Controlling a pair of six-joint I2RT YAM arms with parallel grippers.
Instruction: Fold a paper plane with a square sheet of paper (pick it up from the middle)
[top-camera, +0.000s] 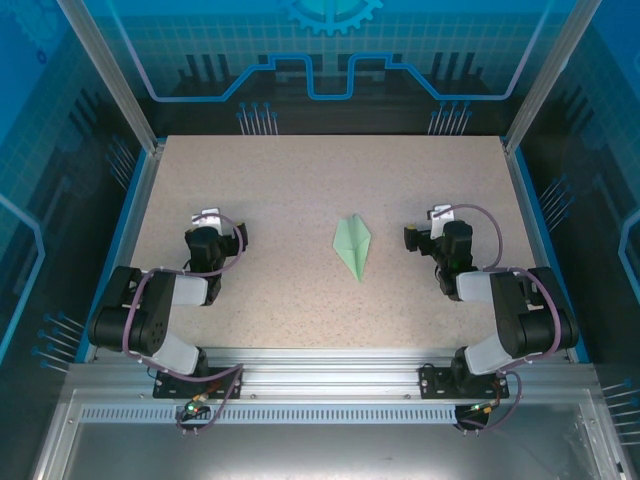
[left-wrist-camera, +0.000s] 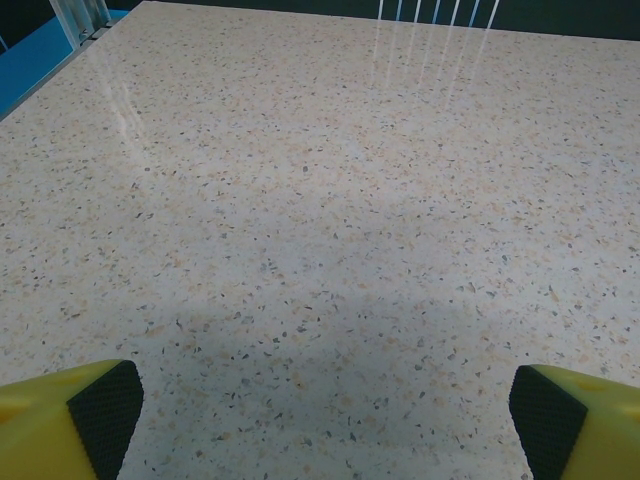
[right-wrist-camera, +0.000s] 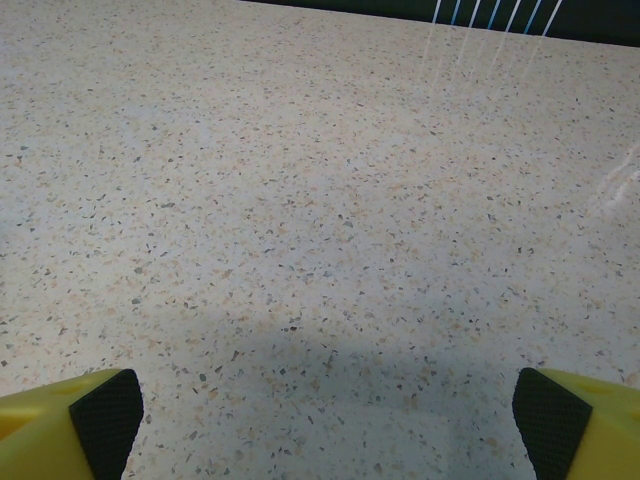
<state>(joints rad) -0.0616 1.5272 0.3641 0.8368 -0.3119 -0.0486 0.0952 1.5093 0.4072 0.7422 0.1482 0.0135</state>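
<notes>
The paper plane (top-camera: 353, 246) is lying flat near the middle of the speckled table (top-camera: 300, 180), with its narrow tip pointing toward the near edge. It is sitting between the two arms, somewhat closer to the right one, and nothing is touching it. The left gripper (top-camera: 207, 222) is hanging low over the left part of the table, well apart from the plane. Its jaws are standing wide, with the black pads (left-wrist-camera: 105, 410) showing bare tabletop between them. The right gripper (top-camera: 437, 222) is hovering over the right part, also spread wide and holding nothing.
</notes>
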